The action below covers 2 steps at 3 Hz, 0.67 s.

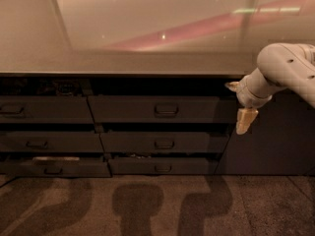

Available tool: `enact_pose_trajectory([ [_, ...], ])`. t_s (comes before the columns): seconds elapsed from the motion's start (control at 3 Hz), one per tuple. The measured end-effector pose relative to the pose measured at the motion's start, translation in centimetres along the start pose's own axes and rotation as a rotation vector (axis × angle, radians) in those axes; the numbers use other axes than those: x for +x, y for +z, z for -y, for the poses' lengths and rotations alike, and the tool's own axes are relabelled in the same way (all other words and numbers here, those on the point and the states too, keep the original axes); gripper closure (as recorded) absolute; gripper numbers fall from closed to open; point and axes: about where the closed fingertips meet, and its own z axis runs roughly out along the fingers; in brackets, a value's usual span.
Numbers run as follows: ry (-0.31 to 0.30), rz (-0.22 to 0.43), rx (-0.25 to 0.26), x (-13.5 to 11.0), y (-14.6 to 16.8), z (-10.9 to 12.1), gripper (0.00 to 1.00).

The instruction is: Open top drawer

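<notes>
The top drawer (128, 109) is the wide dark grey front in the top row under the counter, with a central loop handle (166, 110). A dark gap runs above its front. My gripper (238, 103) hangs at the drawer's right end, to the right of the handle and level with the front. Its two cream fingertips (244, 121) stand apart, one above the other, with nothing between them. The white arm (288, 70) comes in from the right edge.
A pale counter top (147, 33) spans the view above the drawers. Slimmer drawers (162, 143) lie below, and narrower fronts (44, 110) stand at the left. A plain dark panel (275, 141) is behind the gripper. The floor (147, 205) carries shadows.
</notes>
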Motion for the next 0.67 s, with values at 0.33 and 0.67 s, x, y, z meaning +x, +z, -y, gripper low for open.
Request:
enact_pose_trajectory([
  [0.33,-0.001,0.001,0.0,-0.15,0.0,0.2,0.0],
  [0.67,0.011,-0.011,-0.015,0.23,0.69,0.35,0.0],
])
